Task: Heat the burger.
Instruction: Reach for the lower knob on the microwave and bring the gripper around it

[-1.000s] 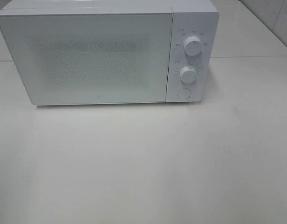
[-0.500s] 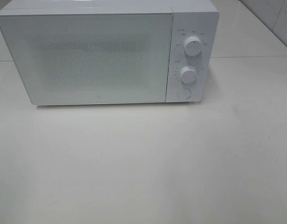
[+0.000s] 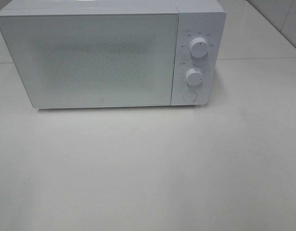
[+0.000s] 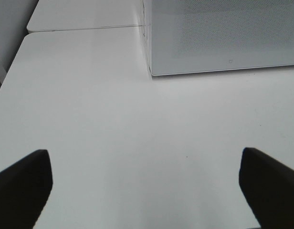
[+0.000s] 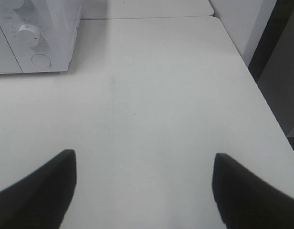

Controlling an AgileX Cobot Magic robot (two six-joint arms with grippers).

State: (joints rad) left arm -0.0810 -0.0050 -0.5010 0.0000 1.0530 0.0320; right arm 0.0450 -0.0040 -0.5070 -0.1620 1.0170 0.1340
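A white microwave (image 3: 109, 53) stands at the back of the white table (image 3: 148, 168) with its door shut. It has two round knobs, an upper one (image 3: 199, 48) and a lower one (image 3: 193, 77), and a round button (image 3: 189, 96) on its right panel. The burger is not in view. Neither arm shows in the high view. My left gripper (image 4: 147, 186) is open and empty above the table, in front of the microwave's left corner (image 4: 152, 71). My right gripper (image 5: 144, 191) is open and empty, to the right of the microwave's panel (image 5: 32, 43).
The table's right edge (image 5: 261, 95) drops off to a dark floor. A second white table (image 3: 253, 33) stands behind the microwave. The left edge of the table (image 4: 8, 81) shows in the left wrist view.
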